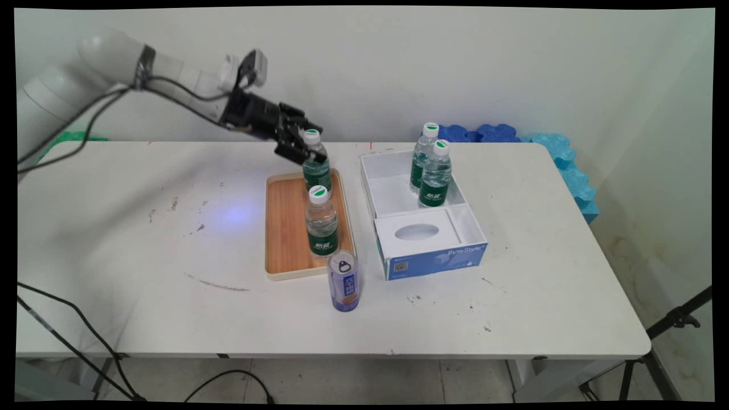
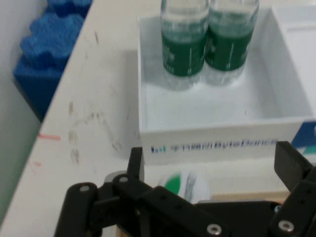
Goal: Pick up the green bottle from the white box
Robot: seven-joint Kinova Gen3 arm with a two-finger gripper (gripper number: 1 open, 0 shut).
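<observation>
The robot's rounded white arm has a grey band and thin black cables hanging from it. Its black two-finger gripper is made of flat linkage bars with small silver screws (seen in the hand view).

Black two-finger gripper rises from the bottom edge, fingers spread apart, left fingertip and right fingertip either side of a white bottle cap with a green mark sitting between them, low. Beyond it, a white open cardboard box with blue lettering on its near wall. Inside the box, two clear plastic water bottles with green labels, left one and right one, upright, side by side, touching or nearly so. White tabletop with scuff marks left of the box. Blue foam blocks at upper left.
</observation>
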